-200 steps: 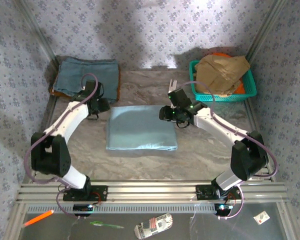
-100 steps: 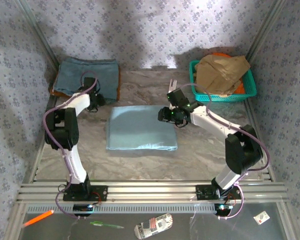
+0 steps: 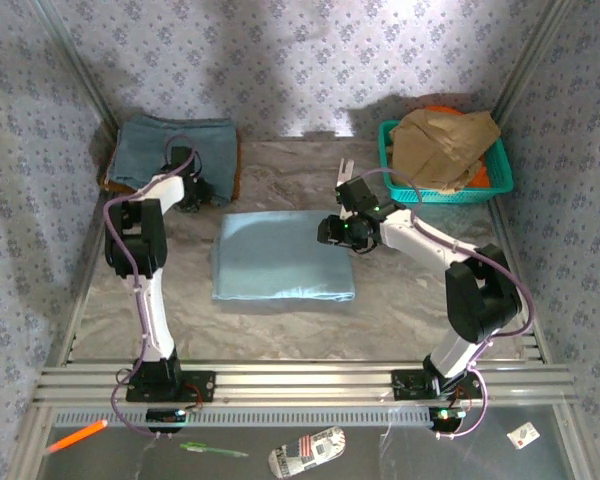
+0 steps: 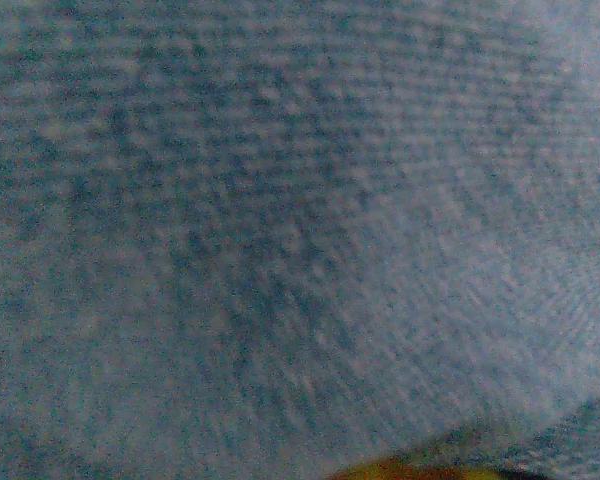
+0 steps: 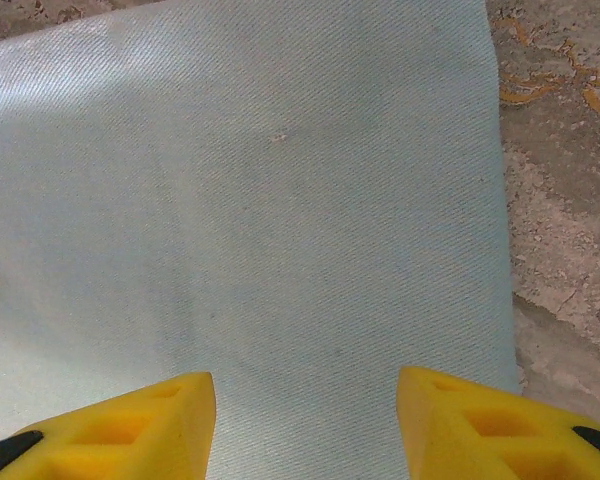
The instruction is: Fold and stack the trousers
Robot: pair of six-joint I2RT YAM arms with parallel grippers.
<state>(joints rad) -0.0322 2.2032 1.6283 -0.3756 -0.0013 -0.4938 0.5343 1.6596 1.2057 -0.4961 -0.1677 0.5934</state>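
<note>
- To the far left of the trousers [image 3: 280, 256] and beyond them, I see a slate-blue denim garment [image 3: 175, 148] lying folded at the back corner of the marbled table [image 3: 410, 290].
- My left gripper [image 3: 188, 192] sits at the denim's near edge, apart from the trousers. Its wrist camera gives me blurred weave, and I cannot tell whether the jaws are apart or closed.
- The trousers, pale sky-blue, lie mid-table, folded into a flat rectangle.
- Nearer than the trousers, past the arm bases, lies a printed wrapper [image 3: 307, 450]. Its lettering is too small for me to read.
- My right gripper [image 5: 305, 420] hovers over the trousers' right edge, yellow fingertips [image 5: 130, 425] spread wide and holding nothing.
- Right of the trousers and beyond, a teal basket [image 3: 445, 193] holds a tan-brown garment [image 3: 445, 140].
- Nearer and far right of the trousers lies a small card [image 3: 523, 436], its markings illegible.
</note>
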